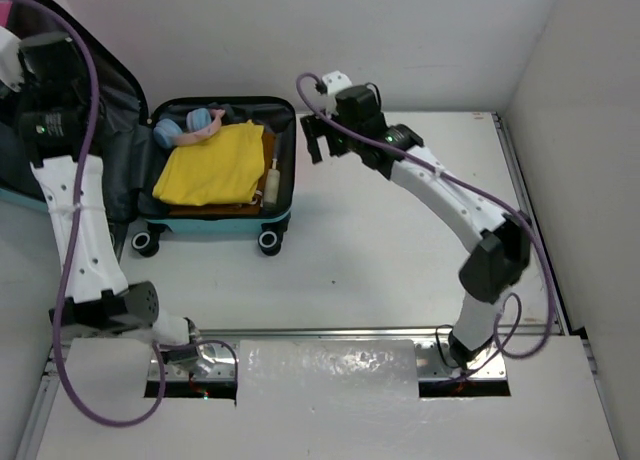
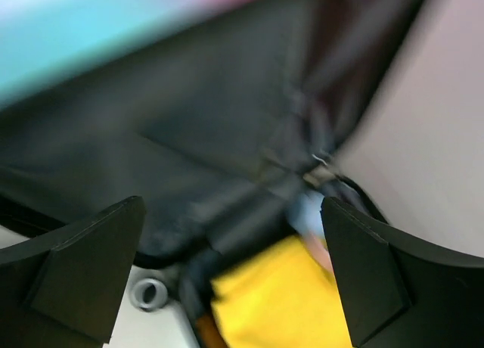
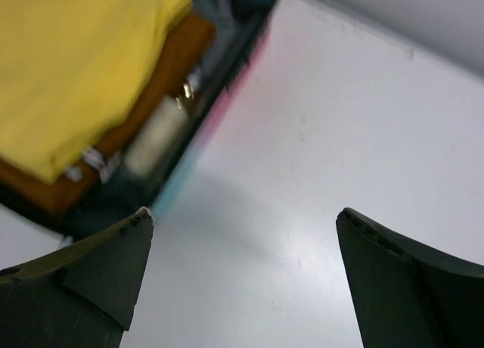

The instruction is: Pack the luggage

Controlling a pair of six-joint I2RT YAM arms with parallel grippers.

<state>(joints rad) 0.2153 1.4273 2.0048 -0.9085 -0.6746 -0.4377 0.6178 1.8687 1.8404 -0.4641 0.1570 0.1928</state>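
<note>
The luggage (image 1: 215,225), a small hard-shell suitcase on black wheels (image 1: 269,242), lies open at the table's far left. Its dark fabric-lined lid (image 1: 120,110) stands upright by the left gripper (image 2: 232,212), whose jaws are wide and empty. The right gripper (image 3: 246,215), equally wide and empty, hangs just beside its right wall. Likely risks are the plump folded yellow garment (image 1: 212,165) snagging at the rim as the lid drops, or the case rolling under a push.

No text, label, brand or number can be read in any view. A small green mark on the black housing of the left arm (image 1: 45,120), just left of the luggage (image 1: 215,223), is too small to make out.
</note>
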